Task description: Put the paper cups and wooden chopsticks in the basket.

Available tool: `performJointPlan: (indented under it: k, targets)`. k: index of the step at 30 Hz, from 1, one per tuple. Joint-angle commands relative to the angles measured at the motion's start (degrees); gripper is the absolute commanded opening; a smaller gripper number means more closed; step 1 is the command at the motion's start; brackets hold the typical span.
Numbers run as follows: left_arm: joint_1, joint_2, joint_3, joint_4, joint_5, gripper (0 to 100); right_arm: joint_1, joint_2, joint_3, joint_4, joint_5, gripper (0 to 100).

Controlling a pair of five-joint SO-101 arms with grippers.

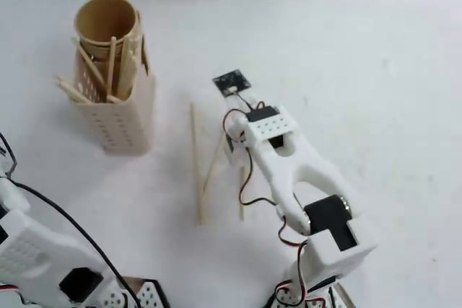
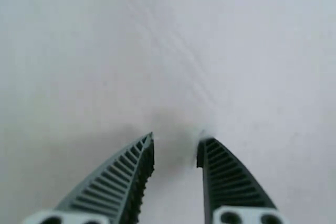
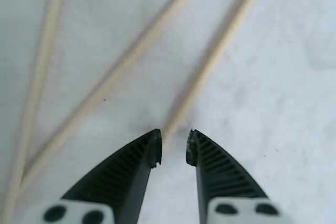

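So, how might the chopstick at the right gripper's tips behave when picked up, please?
The chopstick looks thin, straight wood: probably stiff and light. Gripped partway along by the right gripper, it may pivot or slip.

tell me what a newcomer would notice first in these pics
Probably the tall perforated basket at the far left of the table, already holding a paper cup and a bunch of wooden chopsticks. Next, the white right arm at mid-table, bent over three loose chopsticks, its jaws slightly apart partway along one of them.
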Motion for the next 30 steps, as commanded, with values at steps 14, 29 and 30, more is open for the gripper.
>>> performJointPlan:
  k: [14, 29, 30]
  targets:
    - [-0.57, -0.84, -2.64, 0.35, 0.62, 15, 0.75, 5.05, -10.11, 5.32, -4.4, 2.1]
    - [-0.22, -0.4, -2.64, 0.0, 0.62, 15, 1.89, -55.16, 2.2, 0.48, -5.27, 2.1]
    - [-0.22, -0.4, -2.64, 0.0, 0.62, 15, 1.19, -57.89, 1.85, -1.54, -5.27, 2.1]
